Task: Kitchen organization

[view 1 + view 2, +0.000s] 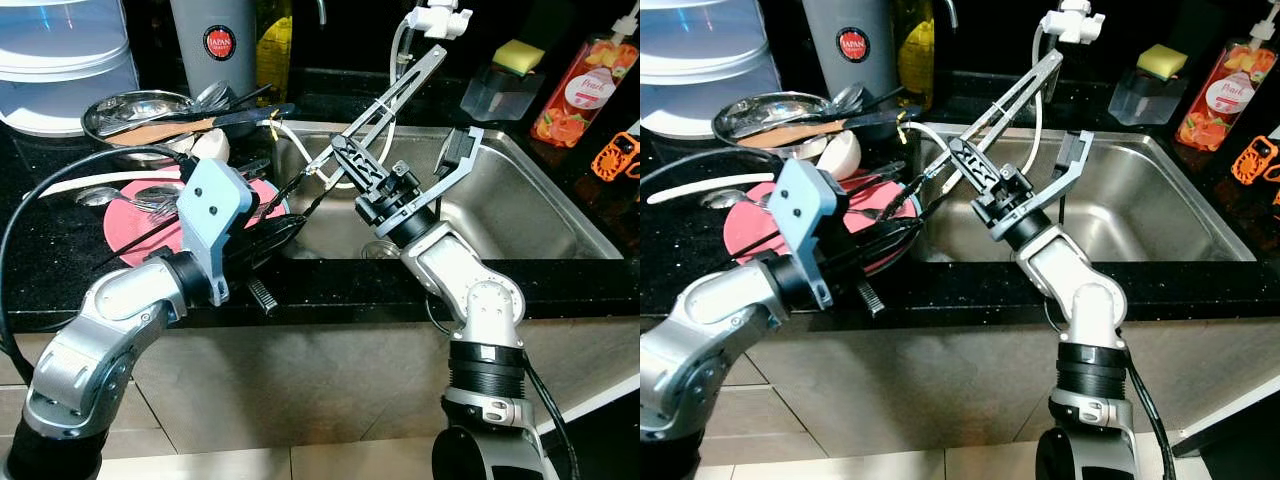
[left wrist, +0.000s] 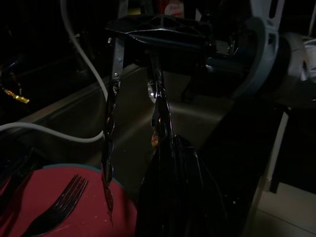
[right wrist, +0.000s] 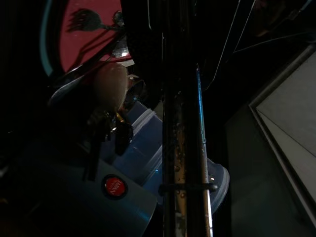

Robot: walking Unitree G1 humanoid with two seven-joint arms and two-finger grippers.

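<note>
A red plate (image 1: 135, 235) with a fork (image 2: 59, 202) and spoons lies on the black counter left of the steel sink (image 1: 520, 205). My left gripper (image 1: 275, 232) reaches over the plate's right edge toward the sink. The two arms of the tongs held in my right gripper slant from the plate up over the sink edge, right at my left gripper. My right gripper (image 1: 344, 150) is raised over the sink and stands wide open. One of its fingers points up at the white faucet head, and nothing is between the two.
A steel bowl (image 1: 125, 108) of utensils and a wooden spatula sit behind the plate, beside a white cup (image 1: 212, 145). A grey jug (image 1: 215, 45) and stacked containers (image 1: 60, 60) stand at the back left. A sponge tub (image 1: 505, 82), soap bottle (image 1: 585, 85) and orange object (image 1: 615, 155) flank the sink's right.
</note>
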